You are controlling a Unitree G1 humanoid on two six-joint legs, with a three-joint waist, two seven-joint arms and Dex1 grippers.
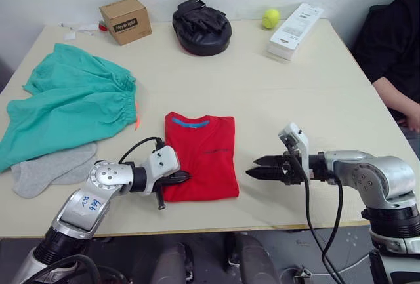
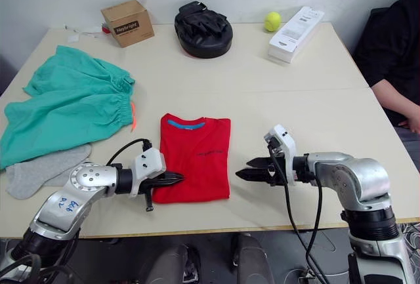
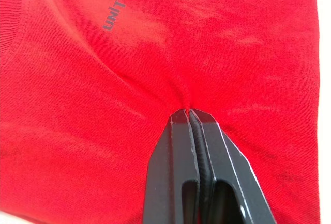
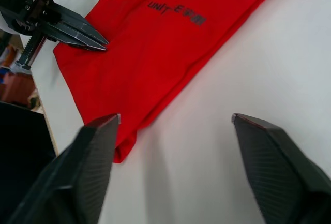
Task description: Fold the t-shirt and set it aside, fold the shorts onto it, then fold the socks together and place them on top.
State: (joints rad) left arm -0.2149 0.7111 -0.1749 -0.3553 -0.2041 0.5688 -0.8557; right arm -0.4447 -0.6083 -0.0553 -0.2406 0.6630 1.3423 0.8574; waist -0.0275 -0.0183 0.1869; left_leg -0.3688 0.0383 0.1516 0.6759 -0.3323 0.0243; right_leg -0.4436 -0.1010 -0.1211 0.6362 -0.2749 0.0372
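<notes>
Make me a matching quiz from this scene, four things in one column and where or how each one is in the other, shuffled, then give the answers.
Things:
1. t-shirt
2. shorts
3. left gripper
4. right gripper

States:
A. open, above bare table beside the red cloth
B. spread unfolded at the robot's left
C. shut, pinching red cloth
D. folded into a rectangle, near the front edge

Pairs: 1-D, 2-B, 3-C, 4-A

1. The two eye views look down from the head, over the whole worktop point(image 1: 275, 100).
2. The left wrist view sits very close above the t-shirt point(image 3: 155, 53).
3. The right wrist view looks low across the worktop at the same t-shirt.
</notes>
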